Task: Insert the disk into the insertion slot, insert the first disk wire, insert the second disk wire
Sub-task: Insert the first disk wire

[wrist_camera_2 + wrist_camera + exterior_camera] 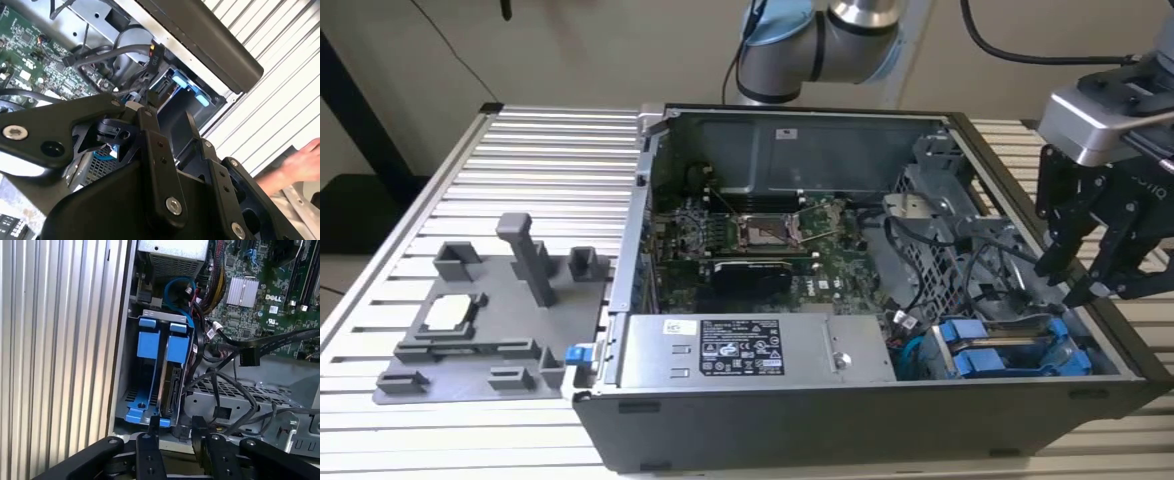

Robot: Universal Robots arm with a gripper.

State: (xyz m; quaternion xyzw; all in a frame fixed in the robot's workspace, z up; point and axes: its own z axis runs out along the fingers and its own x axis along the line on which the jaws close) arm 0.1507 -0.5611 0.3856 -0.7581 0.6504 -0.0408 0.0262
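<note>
disk (172, 385) seated in the insertion slot (131, 365), both wires apparently unplugged
gripper (175, 422) hovers near the slot, fingers (154, 422) spread, empty; black wire connector (248, 358) hangs loose.

Printed sticker (740, 347) on power-supply box (857, 350), white lettering (272, 298) on motherboard (239, 320)

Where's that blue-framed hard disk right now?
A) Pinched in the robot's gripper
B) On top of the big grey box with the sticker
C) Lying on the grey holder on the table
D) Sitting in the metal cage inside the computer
D: in the first wrist view the disk stands in the insertion slot of the metal cage, and the gripper is open and empty, clear of it.
</note>
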